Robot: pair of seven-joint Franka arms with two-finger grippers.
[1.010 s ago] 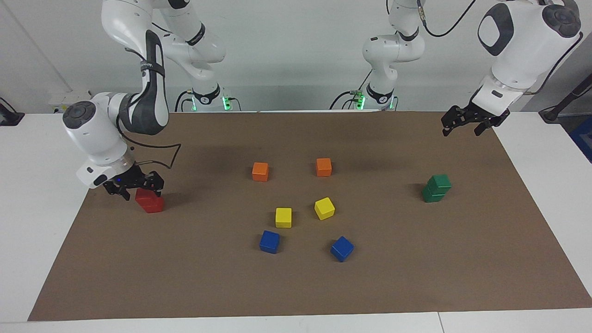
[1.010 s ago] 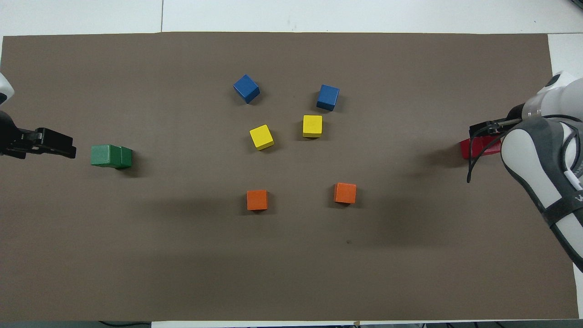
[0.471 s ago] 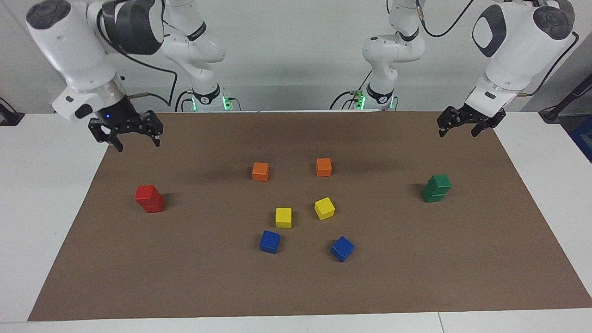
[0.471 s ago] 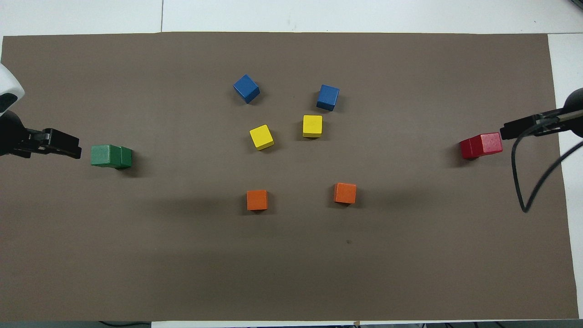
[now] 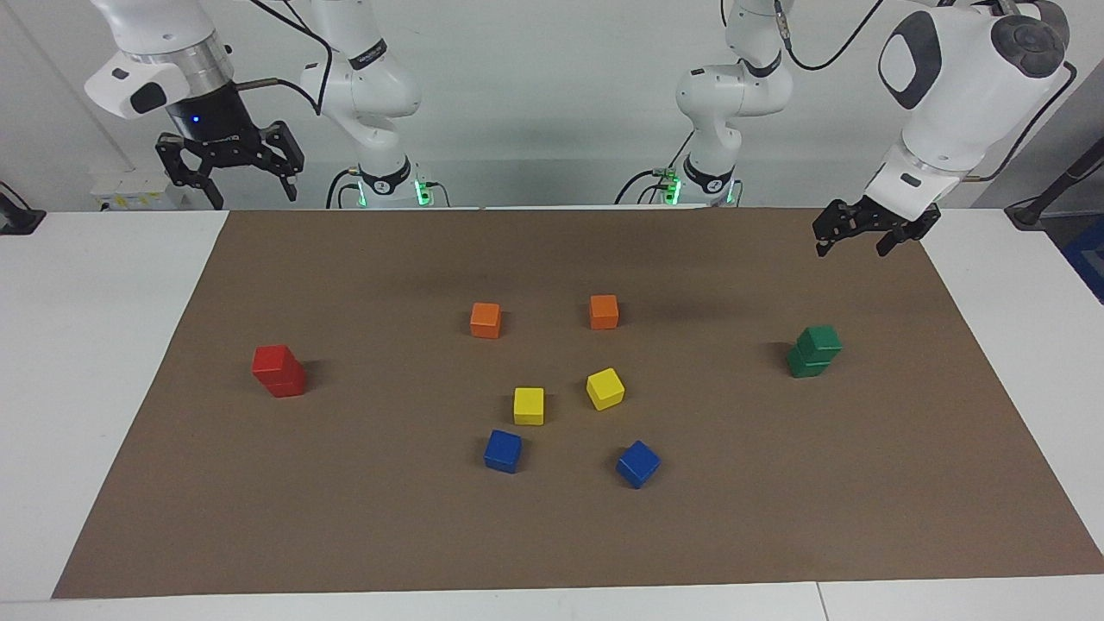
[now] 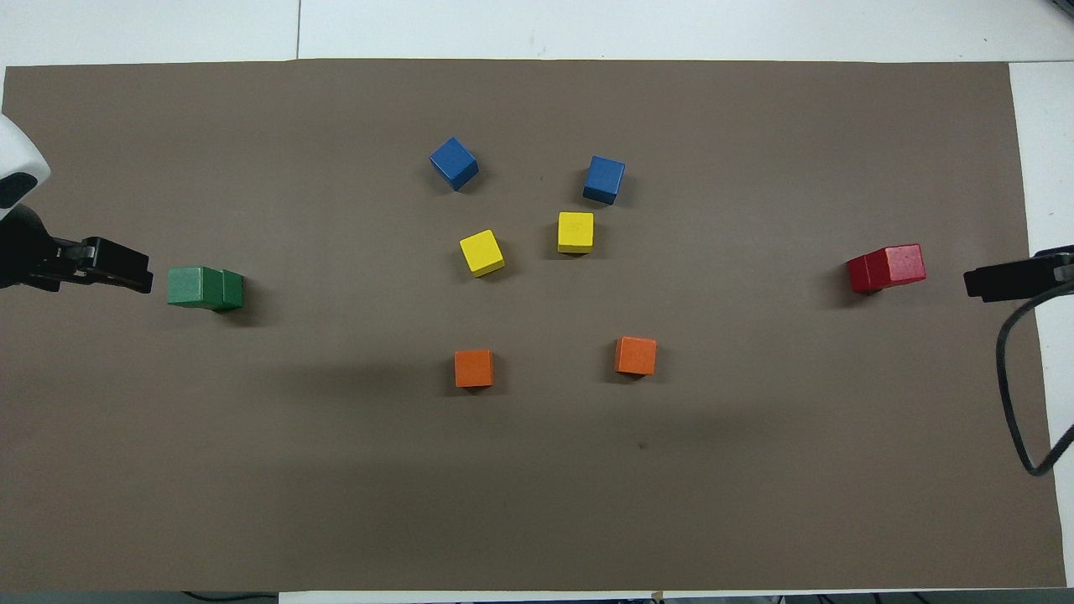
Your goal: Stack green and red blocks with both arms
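Facing view: right gripper [image 5: 228, 168], jaws apart, upper left; red stack [image 5: 279, 371] lies below it. Left gripper [image 5: 867, 231], jaws apart, upper right; green stack [image 5: 814, 351] below.

Overhead view: your stacks sit at mid-height beside each gripper; both look done.

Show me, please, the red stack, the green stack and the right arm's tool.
red stack [image 5: 278, 371], facing view, its front face.
green stack [image 5: 814, 351], facing view, its front face.
right tool [image 5: 231, 177], facing view, midway between its fingertips.
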